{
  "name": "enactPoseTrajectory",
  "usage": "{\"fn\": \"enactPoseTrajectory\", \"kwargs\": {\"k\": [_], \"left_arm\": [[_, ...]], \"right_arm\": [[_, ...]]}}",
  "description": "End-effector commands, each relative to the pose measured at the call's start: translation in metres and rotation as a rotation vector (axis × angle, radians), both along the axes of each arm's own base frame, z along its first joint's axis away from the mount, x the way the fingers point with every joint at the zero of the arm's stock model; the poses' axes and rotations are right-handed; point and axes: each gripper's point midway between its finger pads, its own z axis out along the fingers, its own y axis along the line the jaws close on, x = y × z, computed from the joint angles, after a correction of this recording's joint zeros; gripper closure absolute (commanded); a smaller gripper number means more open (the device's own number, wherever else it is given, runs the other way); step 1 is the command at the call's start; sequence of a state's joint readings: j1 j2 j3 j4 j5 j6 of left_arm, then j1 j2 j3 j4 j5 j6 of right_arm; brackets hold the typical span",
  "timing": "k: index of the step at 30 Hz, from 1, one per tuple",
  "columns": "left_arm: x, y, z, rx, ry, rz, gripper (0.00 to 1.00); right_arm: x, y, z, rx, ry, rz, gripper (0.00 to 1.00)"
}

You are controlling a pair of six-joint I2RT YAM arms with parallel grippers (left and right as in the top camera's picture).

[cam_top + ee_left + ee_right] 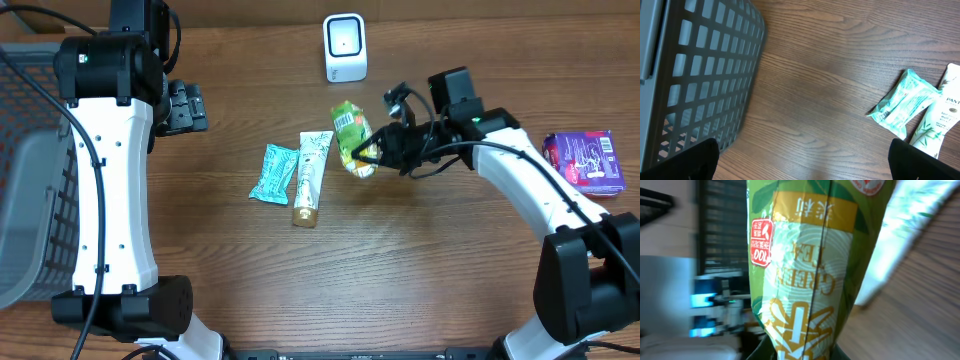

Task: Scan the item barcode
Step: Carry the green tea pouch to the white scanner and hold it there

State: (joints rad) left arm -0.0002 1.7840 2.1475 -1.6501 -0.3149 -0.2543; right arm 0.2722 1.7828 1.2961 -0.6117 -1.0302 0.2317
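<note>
A green tea packet (350, 137), its barcode label facing up, hangs lifted over the table's middle, below the white scanner (345, 47) at the back edge. My right gripper (377, 155) is shut on the packet's lower end. The right wrist view is filled by the packet (810, 265), and my right gripper (799, 352) pinches its bottom. My left gripper (190, 108) stands open at the back left with nothing between its fingers. In the left wrist view, that gripper (802, 167) hovers over bare wood.
A teal wrapper (272, 173) and a white Pantene tube (310, 178) lie left of the held packet. A purple pack (585, 160) lies at the far right. A grey mesh basket (35, 180) stands at the left edge, close to my left gripper.
</note>
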Motion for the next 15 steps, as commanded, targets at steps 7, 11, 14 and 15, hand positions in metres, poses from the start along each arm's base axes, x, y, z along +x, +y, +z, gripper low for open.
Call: {"fn": "enactPoseTrajectory", "kwargs": {"k": [7, 11, 14, 15], "left_arm": [[-0.001, 0.001, 0.009, 0.009, -0.028, -0.008, 0.0], [-0.001, 0.001, 0.009, 0.009, -0.028, -0.008, 0.0], [-0.001, 0.001, 0.009, 0.009, -0.028, -0.008, 0.0], [-0.001, 0.001, 0.009, 0.009, -0.028, -0.008, 0.0]], "right_arm": [[-0.009, 0.006, 0.121, 0.297, -0.106, 0.127, 0.96], [-0.01, 0.006, 0.138, 0.307, -0.155, 0.133, 0.96], [-0.012, 0.005, 0.147, 0.311, -0.182, 0.136, 0.96], [-0.012, 0.005, 0.149, 0.311, -0.19, 0.135, 0.96]]}}
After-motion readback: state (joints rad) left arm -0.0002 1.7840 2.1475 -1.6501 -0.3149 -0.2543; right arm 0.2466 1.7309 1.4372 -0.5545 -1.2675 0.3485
